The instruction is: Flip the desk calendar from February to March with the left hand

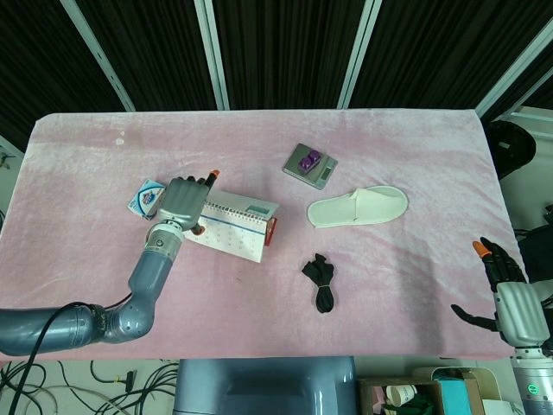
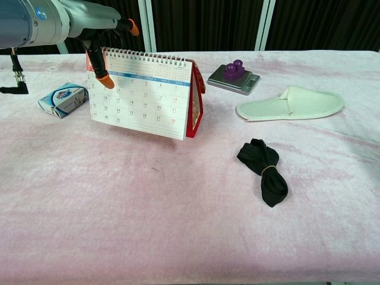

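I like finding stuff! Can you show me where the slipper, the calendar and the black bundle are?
slipper [image 2: 289, 103]: chest view, middle of its sole.
calendar [image 2: 140, 102]: chest view, middle of its front page.
black bundle [image 2: 265, 174]: chest view, by its band.
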You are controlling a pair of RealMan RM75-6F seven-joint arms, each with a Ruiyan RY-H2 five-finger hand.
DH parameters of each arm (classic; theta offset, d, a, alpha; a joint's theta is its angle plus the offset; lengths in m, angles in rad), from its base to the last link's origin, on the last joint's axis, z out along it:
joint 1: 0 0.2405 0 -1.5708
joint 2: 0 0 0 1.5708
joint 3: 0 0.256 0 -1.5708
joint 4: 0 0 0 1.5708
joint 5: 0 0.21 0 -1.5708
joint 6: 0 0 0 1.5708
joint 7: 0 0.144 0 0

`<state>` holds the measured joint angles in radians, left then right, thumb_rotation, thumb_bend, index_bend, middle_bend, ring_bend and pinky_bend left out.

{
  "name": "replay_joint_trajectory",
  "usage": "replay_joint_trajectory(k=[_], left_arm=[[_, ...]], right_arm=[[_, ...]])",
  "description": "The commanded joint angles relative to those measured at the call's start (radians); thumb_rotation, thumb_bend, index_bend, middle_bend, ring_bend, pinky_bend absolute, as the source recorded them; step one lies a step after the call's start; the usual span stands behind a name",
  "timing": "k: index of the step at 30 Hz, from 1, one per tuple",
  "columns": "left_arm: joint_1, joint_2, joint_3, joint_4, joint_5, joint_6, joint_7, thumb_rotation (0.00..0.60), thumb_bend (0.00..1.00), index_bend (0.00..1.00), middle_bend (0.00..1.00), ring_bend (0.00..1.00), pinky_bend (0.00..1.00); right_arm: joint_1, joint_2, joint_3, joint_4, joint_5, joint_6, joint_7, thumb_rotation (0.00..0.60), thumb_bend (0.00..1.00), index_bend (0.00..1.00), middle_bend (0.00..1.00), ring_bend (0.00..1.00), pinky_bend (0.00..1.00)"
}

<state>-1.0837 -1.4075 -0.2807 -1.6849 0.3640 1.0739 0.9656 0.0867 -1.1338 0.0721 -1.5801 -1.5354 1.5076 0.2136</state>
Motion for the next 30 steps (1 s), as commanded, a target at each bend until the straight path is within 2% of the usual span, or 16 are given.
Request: replay_joint_trajectory(k=[1, 4, 9, 11, 14, 18, 22, 26, 30], left_arm=[[0.002, -0.009, 0.001, 0.011, 0.027, 0.013, -0.029, 0.6, 0.0, 0.0, 0.14, 0.11, 0.22], [0.012, -0.017, -0.005, 0.02, 0.084, 0.037, -0.08, 0.6, 0.0, 0.0, 0.07, 0.06, 0.17], [0.057, -0.008, -0.011, -0.011, 0.228, 0.089, -0.199, 0.6, 0.0, 0.0, 0.04, 0.04, 0.13], [0.085, 0.003, 0.002, -0.033, 0.303, 0.119, -0.243, 0.6, 0.0, 0.0, 0.04, 0.04, 0.13], [0.149, 0.039, 0.047, -0.092, 0.428, 0.177, -0.306, 0.6, 0.0, 0.0, 0.04, 0.03, 0.12], [0.248, 0.1, 0.136, -0.173, 0.567, 0.255, -0.362, 0.6, 0.0, 0.0, 0.01, 0.0, 0.06], [0.361, 0.163, 0.261, -0.215, 0.729, 0.346, -0.402, 0.6, 0.0, 0.0, 0.0, 0.0, 0.02], [0.48, 0.192, 0.372, -0.196, 0.889, 0.459, -0.469, 0.6, 0.0, 0.0, 0.0, 0.0, 0.02], [0.586, 0.201, 0.452, -0.143, 0.981, 0.545, -0.526, 0.6, 0.0, 0.0, 0.0, 0.0, 0.0]], right_arm=[[0.0, 0.0, 0.0, 0.0, 0.0, 0.0, 0.0, 0.6, 0.05, 0.0, 0.0, 0.0, 0.1], [0.0, 0.0, 0.0, 0.001, 0.0, -0.001, 0.0, 0.6, 0.05, 0.0, 0.0, 0.0, 0.1], [0.0, 0.001, 0.0, 0.003, -0.001, -0.001, 0.0, 0.6, 0.06, 0.0, 0.0, 0.0, 0.1], [0.0, 0.001, -0.001, 0.004, -0.002, 0.0, -0.001, 0.6, 0.06, 0.0, 0.0, 0.0, 0.1], [0.0, 0.0, -0.001, 0.008, -0.005, 0.002, -0.004, 0.6, 0.06, 0.0, 0.0, 0.0, 0.1], [0.0, -0.002, -0.002, 0.014, -0.012, 0.007, -0.02, 0.6, 0.05, 0.0, 0.0, 0.0, 0.1], [0.0, -0.006, -0.005, 0.019, -0.022, 0.011, -0.045, 0.6, 0.05, 0.0, 0.0, 0.0, 0.1], [0.0, -0.009, -0.004, 0.018, -0.019, 0.013, -0.066, 0.6, 0.05, 0.0, 0.0, 0.0, 0.1], [-0.001, -0.011, -0.002, 0.017, -0.016, 0.015, -0.074, 0.6, 0.05, 0.0, 0.0, 0.0, 0.1]])
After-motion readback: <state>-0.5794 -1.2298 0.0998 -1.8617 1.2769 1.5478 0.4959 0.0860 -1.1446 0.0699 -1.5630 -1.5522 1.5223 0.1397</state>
